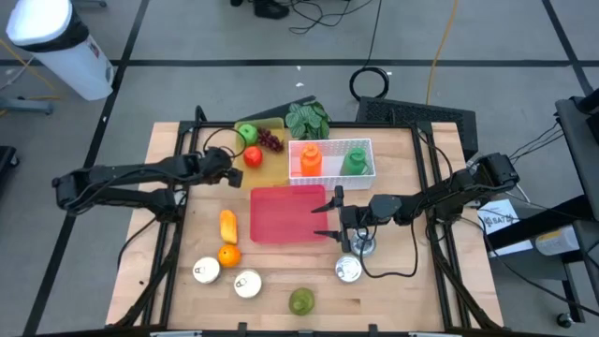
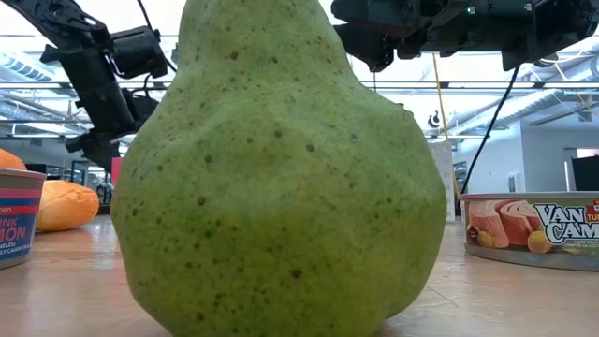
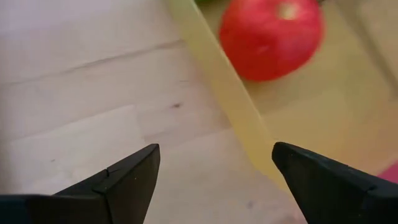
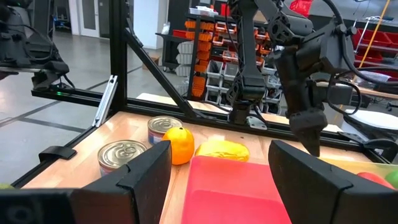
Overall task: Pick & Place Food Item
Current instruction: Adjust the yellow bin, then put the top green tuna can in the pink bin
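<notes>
A red apple point(image 1: 253, 156) lies on a yellow cutting board point(image 1: 271, 167) with a green apple point(image 1: 245, 132) and grapes point(image 1: 271, 140). My left gripper point(image 1: 232, 175) is open at the board's left edge, just short of the red apple point(image 3: 272, 37); in the left wrist view the left gripper point(image 3: 214, 152) has the board's edge point(image 3: 230, 99) between its fingers. My right gripper point(image 1: 326, 213) is open above the right edge of a red tray point(image 1: 285, 213) and touches nothing. In the right wrist view the right gripper point(image 4: 221, 148) faces across the tray point(image 4: 230, 193).
A white basket point(image 1: 332, 173) holds an orange and a green item, with leafy greens point(image 1: 307, 119) behind it. A yellow fruit point(image 1: 227, 225), an orange point(image 1: 228, 254), several cans point(image 1: 247, 284) and a pear point(image 1: 300, 300) sit along the near side. The pear point(image 2: 281, 159) fills the low view.
</notes>
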